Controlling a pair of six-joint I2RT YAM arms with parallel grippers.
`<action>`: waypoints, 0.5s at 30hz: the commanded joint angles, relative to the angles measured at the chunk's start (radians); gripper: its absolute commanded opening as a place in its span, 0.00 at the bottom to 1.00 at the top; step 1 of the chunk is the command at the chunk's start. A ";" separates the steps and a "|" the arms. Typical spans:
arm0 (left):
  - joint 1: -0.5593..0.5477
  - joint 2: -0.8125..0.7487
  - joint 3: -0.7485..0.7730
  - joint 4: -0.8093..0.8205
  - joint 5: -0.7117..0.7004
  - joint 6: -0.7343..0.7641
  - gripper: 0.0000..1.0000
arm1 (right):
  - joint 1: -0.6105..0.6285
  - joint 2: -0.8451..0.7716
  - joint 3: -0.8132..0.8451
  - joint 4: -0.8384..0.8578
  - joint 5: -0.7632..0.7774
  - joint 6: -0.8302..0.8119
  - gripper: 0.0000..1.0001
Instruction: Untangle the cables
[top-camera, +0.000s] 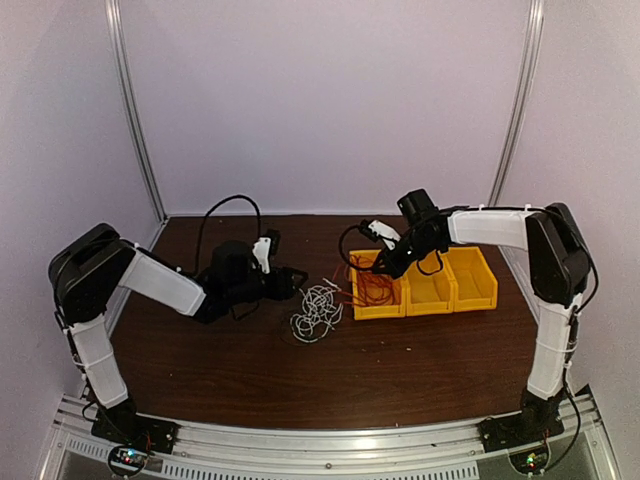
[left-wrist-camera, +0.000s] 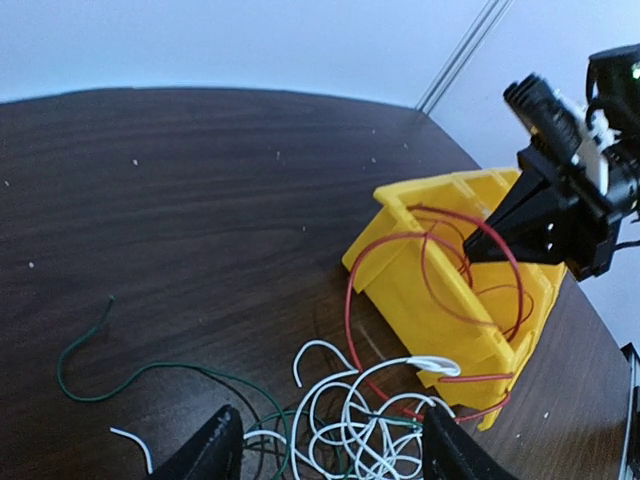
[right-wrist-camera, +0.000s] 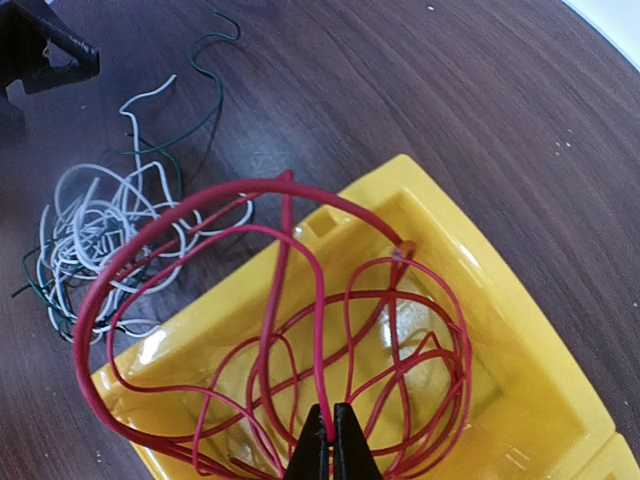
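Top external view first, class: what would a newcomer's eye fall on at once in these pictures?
The bright red cable, looped into the leftmost yellow bin on the table's right side and spilling over its rim, is pinched in the shut right gripper. Next comes the white cable, a loose clump mixed with a dark cable on the brown table between the arms.
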 joint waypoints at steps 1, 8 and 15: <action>0.008 0.105 0.079 -0.076 0.104 -0.031 0.62 | -0.007 -0.012 0.039 -0.040 0.132 -0.002 0.01; 0.007 0.215 0.172 -0.200 0.149 -0.038 0.57 | -0.006 -0.112 0.047 -0.115 0.166 -0.040 0.23; 0.007 0.198 0.163 -0.332 0.092 -0.006 0.23 | 0.012 -0.219 0.088 -0.169 0.300 -0.066 0.52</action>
